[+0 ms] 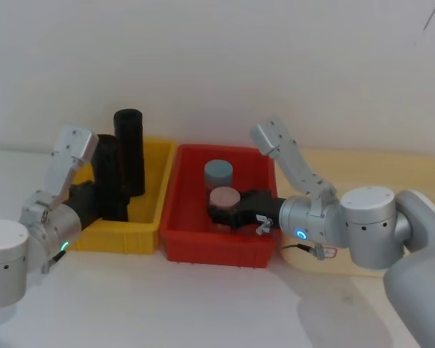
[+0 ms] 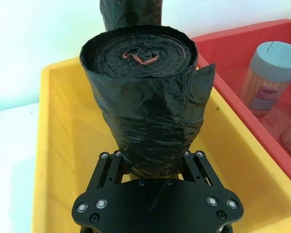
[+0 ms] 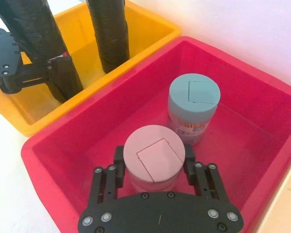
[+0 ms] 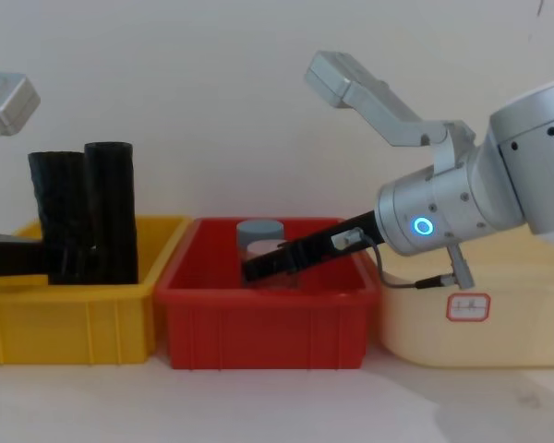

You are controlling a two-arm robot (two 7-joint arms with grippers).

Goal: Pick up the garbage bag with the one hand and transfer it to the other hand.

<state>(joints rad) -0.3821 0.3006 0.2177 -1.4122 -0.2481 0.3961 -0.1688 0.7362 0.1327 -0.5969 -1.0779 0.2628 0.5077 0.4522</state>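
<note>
Left hand point(image 2: 153, 170) is clamped on the low end of the garbage bag point(image 2: 145, 107), a crinkly black roll upright in the yellow bin point(image 2: 53, 145). Its fingertips are hidden behind the plastic. The left wrist view catches black layers on the roll's top. Right hand point(image 3: 155, 170) is closing on the pink-lidded jar point(image 3: 154, 155) in the red bin point(image 3: 242, 97).

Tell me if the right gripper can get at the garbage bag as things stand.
Probably not yet. The right gripper sits low in the red bin around the pink-lidded jar, with bin walls between it and the garbage bag, which the left gripper grips in the yellow bin.
</note>
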